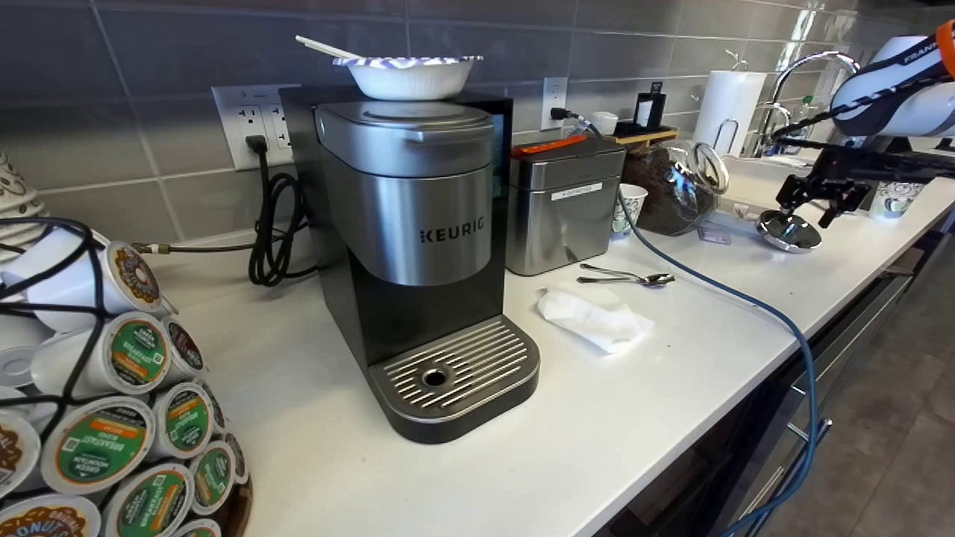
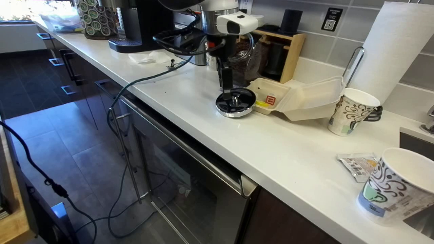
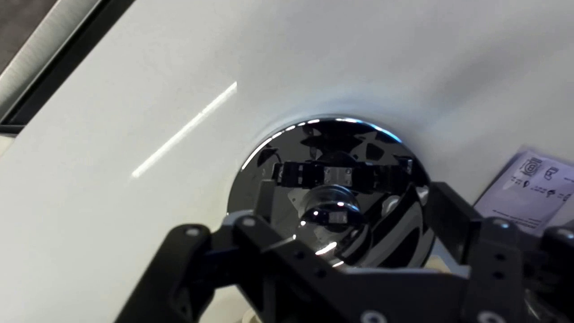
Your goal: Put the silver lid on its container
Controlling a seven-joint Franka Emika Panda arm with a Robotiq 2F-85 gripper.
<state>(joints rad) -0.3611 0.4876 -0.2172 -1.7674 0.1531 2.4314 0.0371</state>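
Observation:
The silver lid (image 1: 797, 233) is a shiny round disc with a round knob (image 3: 332, 220) on top. It lies knob up on the white counter in both exterior views (image 2: 244, 101) and fills the middle of the wrist view (image 3: 287, 206). My gripper (image 1: 809, 212) is open just above it, also in an exterior view (image 2: 229, 92). In the wrist view its fingers (image 3: 356, 202) stand apart on either side of the knob, not touching it. A glass jar (image 1: 668, 190) with dark contents, seemingly the container, leans at the back with its open mouth sideways. My arm partly hides it in an exterior view (image 2: 242, 64).
A pale open takeout box (image 2: 305, 101) stands right beside the lid. Paper cups (image 2: 352, 108) and a paper towel roll (image 2: 396, 51) stand beyond it. A steel box (image 1: 571, 209), spoons (image 1: 627, 277), napkin (image 1: 593, 317) and blue cable (image 1: 746, 298) lie toward the coffee machine (image 1: 418, 239).

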